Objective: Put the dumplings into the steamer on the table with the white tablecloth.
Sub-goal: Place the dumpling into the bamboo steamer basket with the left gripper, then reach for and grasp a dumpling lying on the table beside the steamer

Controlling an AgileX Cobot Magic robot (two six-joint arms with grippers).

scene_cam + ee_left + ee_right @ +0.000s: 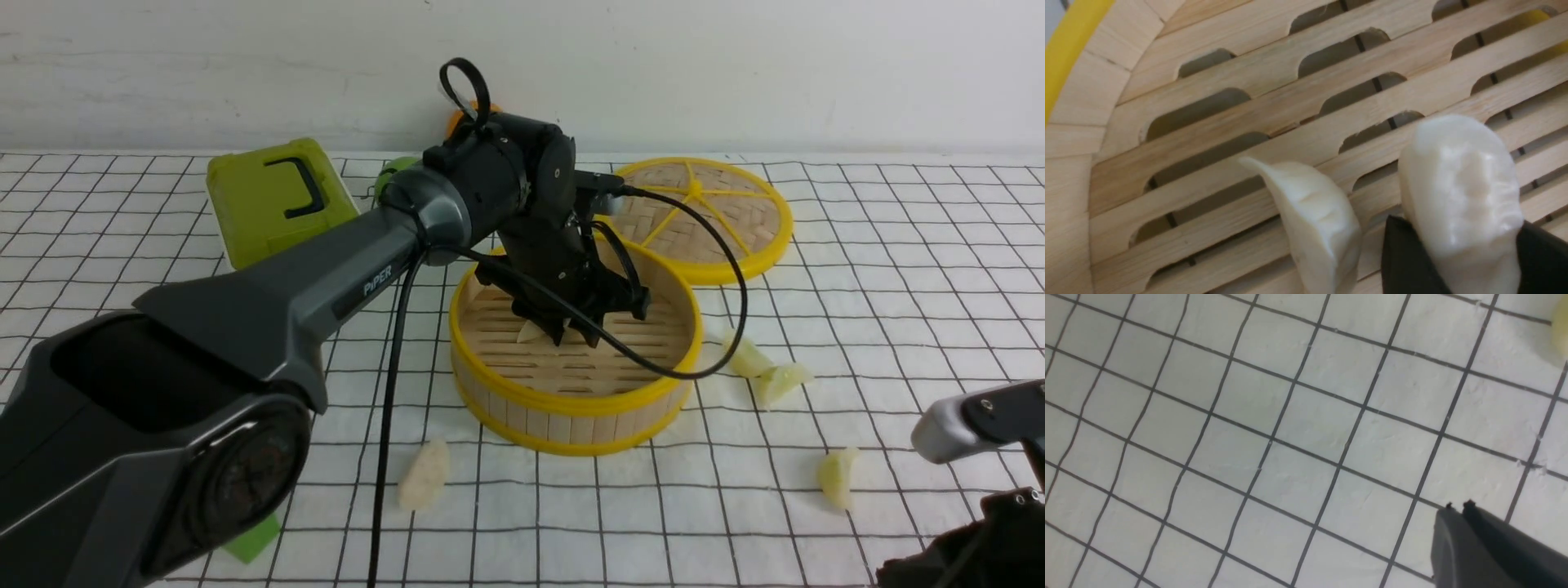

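Observation:
The steamer (571, 400) stands mid-table on the white gridded tablecloth (898, 269). My left gripper (571, 335) reaches down inside it. In the left wrist view its black fingers (1404, 257) press both sides of a cream-white dumpling (1457, 175) just over the slatted floor (1290, 114). A second white dumpling (1314, 216) lies on the slats beside it. On the cloth lie a cream dumpling (424, 474) and three yellow-green dumplings (747, 355), (782, 380), (838, 478). My right gripper (1458, 506) is shut and empty above bare cloth.
The woven steamer lid (702, 216) lies behind the steamer on the right. A green box with a black handle (273, 200) sits at the back left. A green foam piece (253, 539) lies near the front left. The right arm (980, 416) is at the front right.

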